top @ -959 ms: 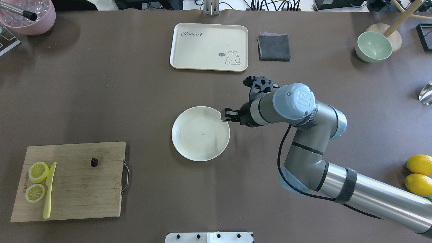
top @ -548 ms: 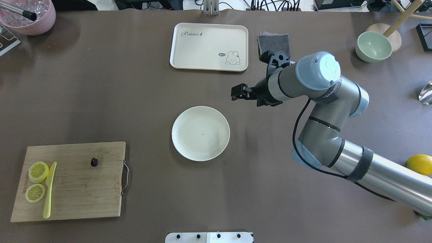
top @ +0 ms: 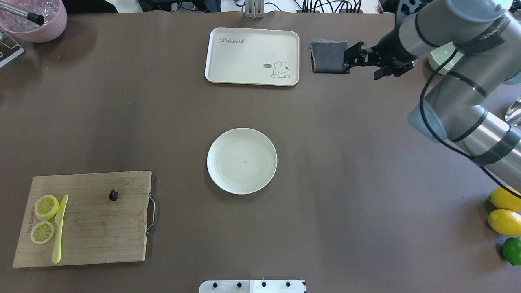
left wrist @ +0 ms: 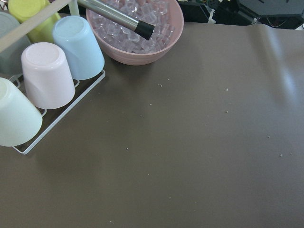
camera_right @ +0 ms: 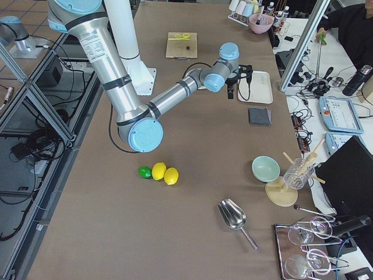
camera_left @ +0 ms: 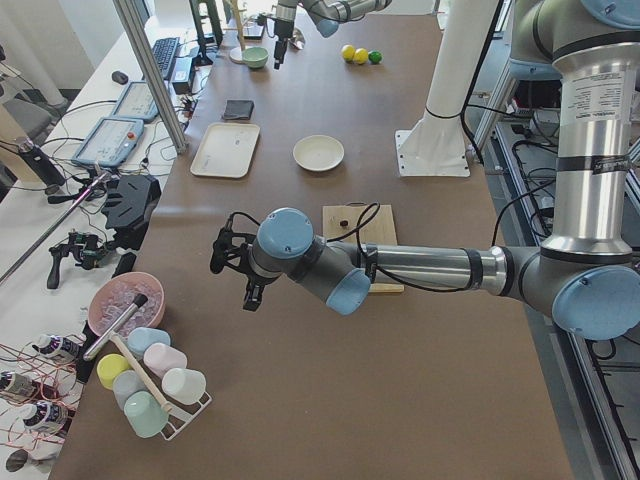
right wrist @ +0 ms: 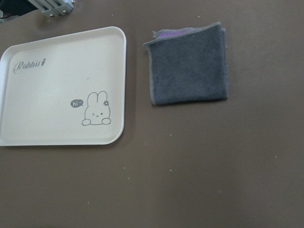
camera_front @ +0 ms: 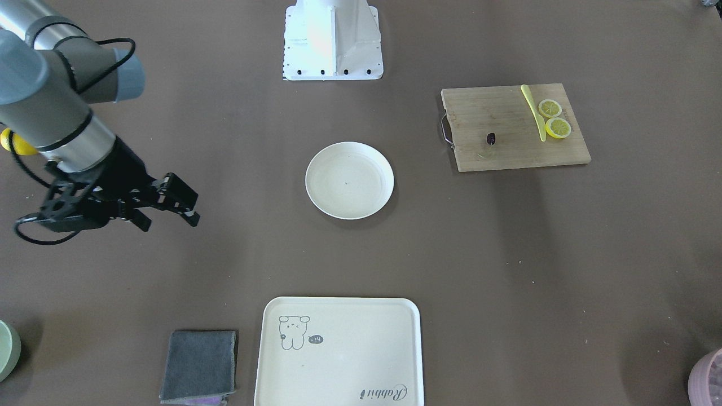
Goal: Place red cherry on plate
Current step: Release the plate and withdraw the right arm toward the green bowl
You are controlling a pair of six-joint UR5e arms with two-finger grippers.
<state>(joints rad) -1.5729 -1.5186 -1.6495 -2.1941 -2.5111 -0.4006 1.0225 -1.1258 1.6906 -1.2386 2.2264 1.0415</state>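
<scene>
The red cherry (top: 113,195) (camera_front: 491,138), tiny and dark with a thin stem, lies on the wooden cutting board (top: 89,228) at the near left. The round cream plate (top: 242,179) (camera_front: 349,208) sits bare at the table's middle. My right gripper (top: 349,59) (camera_front: 172,221) hovers open and holds nothing over bare table just nearer than the grey cloth (top: 327,57) at the far right, well away from both. My left gripper (camera_left: 232,272) shows only in the exterior left view, raised above the table's left end near the pink bowl; it is open.
Two lemon slices (top: 45,206) and a yellow knife (top: 60,230) share the board. A cream rabbit tray (top: 252,57) lies at the far middle, a green bowl (top: 441,61) behind the right arm. Two lemons (top: 504,221) and a lime sit near right. An ice-filled pink bowl (left wrist: 137,28) and cups (left wrist: 78,47) stand far left.
My right arm has pulled back from the plate's right rim, swinging far and to the right until its gripper is over bare table near the grey cloth. Plate and cherry have not moved.
</scene>
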